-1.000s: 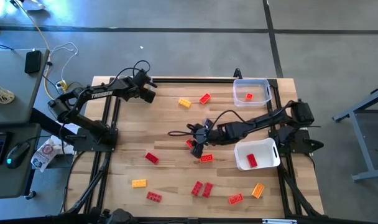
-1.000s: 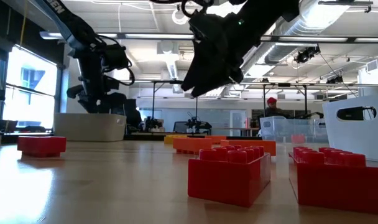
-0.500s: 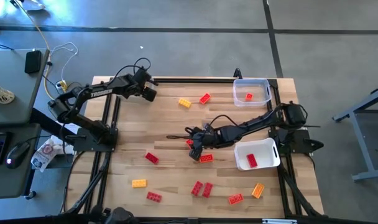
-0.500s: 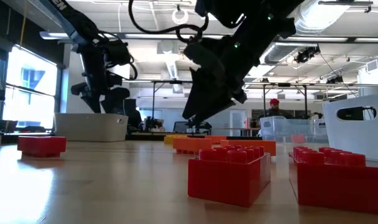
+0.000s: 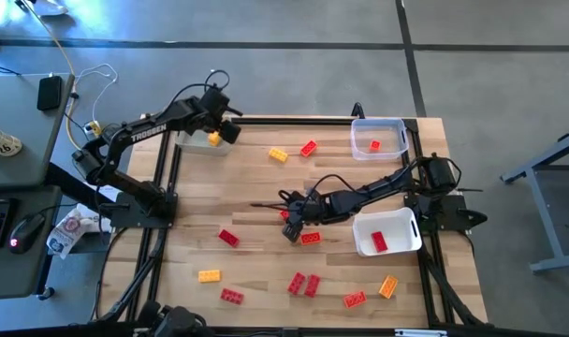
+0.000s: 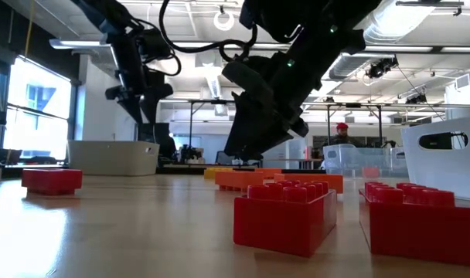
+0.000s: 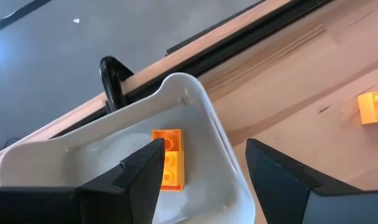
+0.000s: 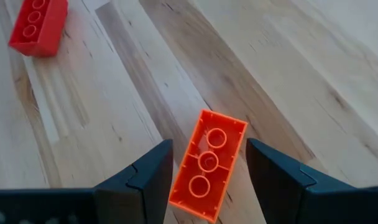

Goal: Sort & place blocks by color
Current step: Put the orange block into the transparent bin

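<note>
My right gripper [image 8: 209, 146] [image 5: 290, 221] is open and low over the middle of the table. Its fingers stand on either side of an orange-red block [image 8: 209, 163] that lies flat on the wood, studs down, and they do not touch it. My left gripper [image 7: 204, 149] [image 5: 226, 131] is open and holds nothing. It hangs above a white tray [image 7: 195, 93] at the table's far left corner, where a yellow-orange block [image 7: 169, 158] [image 5: 212, 139] lies. Other red, orange and yellow blocks are scattered over the table.
Loose blocks lie near my right gripper: an orange-red one [image 5: 310, 238] and a red one [image 5: 228, 238] [image 8: 38, 23]. Several more lie along the near edge [image 5: 304, 284]. A clear tray [image 5: 394, 131] and a white tray [image 5: 401, 225] at the right each hold a red block.
My right gripper has come down toward the table and a little to the left, so that it now stands astride the orange-red block. My left gripper has risen and shifted toward the far edge above the white tray, and the yellow-orange block now shows in that tray.
</note>
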Robot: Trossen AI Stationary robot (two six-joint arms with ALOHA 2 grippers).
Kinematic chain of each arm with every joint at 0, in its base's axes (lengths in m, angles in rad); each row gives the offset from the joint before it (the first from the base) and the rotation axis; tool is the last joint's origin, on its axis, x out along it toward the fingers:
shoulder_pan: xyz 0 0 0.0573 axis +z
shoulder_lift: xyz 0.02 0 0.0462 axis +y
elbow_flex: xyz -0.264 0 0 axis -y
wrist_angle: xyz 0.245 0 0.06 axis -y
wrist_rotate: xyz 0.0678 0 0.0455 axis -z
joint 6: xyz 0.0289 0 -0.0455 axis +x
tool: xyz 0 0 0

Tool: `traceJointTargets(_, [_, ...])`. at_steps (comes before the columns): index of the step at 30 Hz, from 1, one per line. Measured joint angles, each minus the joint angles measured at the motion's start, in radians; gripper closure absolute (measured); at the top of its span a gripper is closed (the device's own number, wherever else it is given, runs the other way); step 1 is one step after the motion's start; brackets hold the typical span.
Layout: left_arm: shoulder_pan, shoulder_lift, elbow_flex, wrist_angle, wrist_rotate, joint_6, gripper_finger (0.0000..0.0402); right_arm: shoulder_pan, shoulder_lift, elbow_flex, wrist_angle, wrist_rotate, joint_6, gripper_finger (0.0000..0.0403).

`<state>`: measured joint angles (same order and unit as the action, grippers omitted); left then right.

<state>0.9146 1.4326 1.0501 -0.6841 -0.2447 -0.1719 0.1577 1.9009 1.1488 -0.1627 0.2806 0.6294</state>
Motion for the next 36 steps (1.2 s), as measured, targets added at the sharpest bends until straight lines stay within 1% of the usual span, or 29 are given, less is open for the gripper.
traceJointTargets(14, [0.001, 0.0, 0.006, -0.009, -0.004, 0.0, 0.019, 0.0, 0.08, 0.0, 0.026, -0.003, 0.026, 0.0214])
traceJointTargets(20, [0.001, 0.0, 0.006, -0.009, -0.003, 0.0, 0.019, -0.001, 0.105, 0.002, 0.032, -0.026, 0.032, 0.0217])
traceJointTargets(22, [0.001, 0.0, 0.006, -0.009, -0.002, 0.0, 0.019, -0.001, 0.105, 0.002, 0.031, -0.025, 0.043, 0.0229])
traceJointTargets(26, [0.001, 0.0, 0.006, -0.013, -0.001, 0.018, 0.019, -0.002, 0.105, 0.003, 0.029, -0.029, 0.038, 0.0288])
traceJointTargets(27, [0.001, 0.0, 0.006, -0.015, -0.001, 0.024, 0.019, -0.003, 0.105, 0.003, 0.03, -0.031, 0.025, 0.0294])
traceJointTargets(33, [0.001, 0.0, 0.006, -0.03, -0.001, 0.027, 0.019, -0.024, 0.082, 0.001, 0.014, -0.038, -0.037, 0.0294])
traceJointTargets(36, [0.001, 0.0, 0.006, -0.032, -0.001, 0.027, 0.019, -0.048, 0.054, -0.002, -0.024, -0.013, -0.068, 0.0294])
